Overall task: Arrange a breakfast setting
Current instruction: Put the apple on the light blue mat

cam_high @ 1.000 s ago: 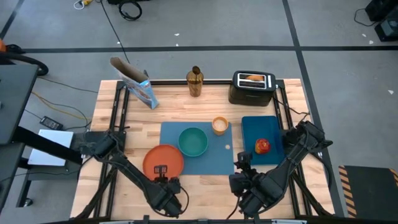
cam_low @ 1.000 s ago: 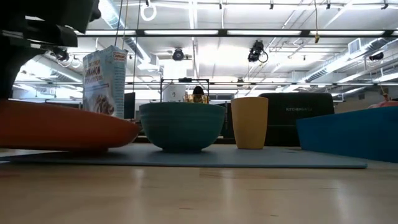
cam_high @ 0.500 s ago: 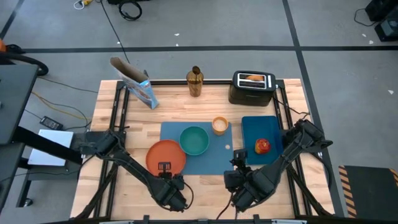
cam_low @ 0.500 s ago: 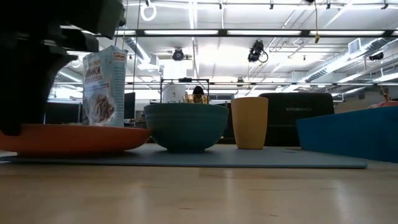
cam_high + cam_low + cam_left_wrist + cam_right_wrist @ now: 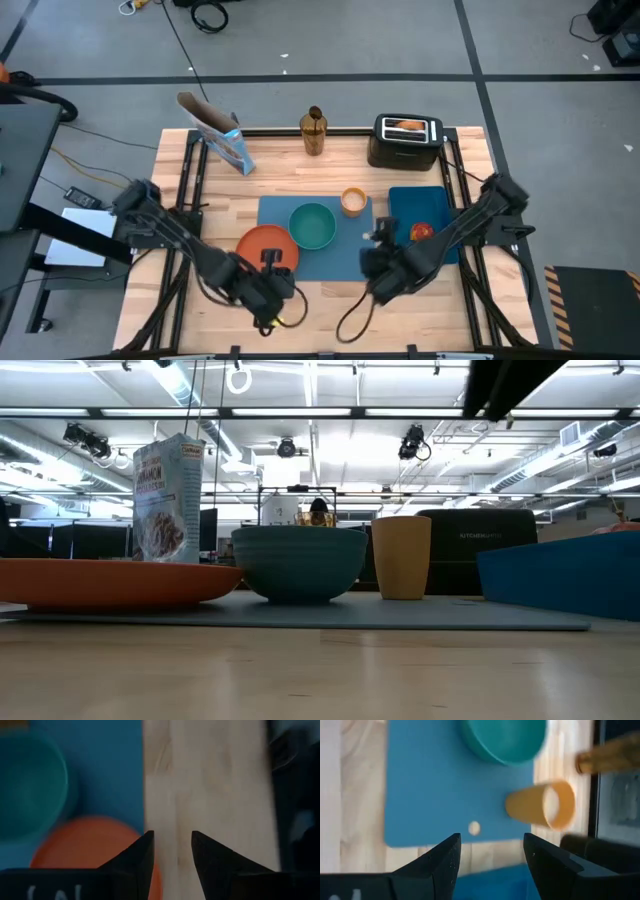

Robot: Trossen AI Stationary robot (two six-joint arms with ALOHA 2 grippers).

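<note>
While the left gripper (image 5: 268, 289), fingers parted and empty, sits lower centre-left beside the orange plate (image 5: 265, 251), the right gripper (image 5: 377, 262), open and empty, lies nearer the red apple (image 5: 421, 234), up-right in the blue bin (image 5: 436, 205).

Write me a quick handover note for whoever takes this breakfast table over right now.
Left end effector: open, empty, by the orange plate.
Right end effector: open, empty, over the placemat.
Done: plate half on the mat's left edge, teal bowl on it, orange cup at its far right corner.
Left: apple in the blue tray, toast in the toaster, cereal box far left. Spoon not clearly seen.
</note>
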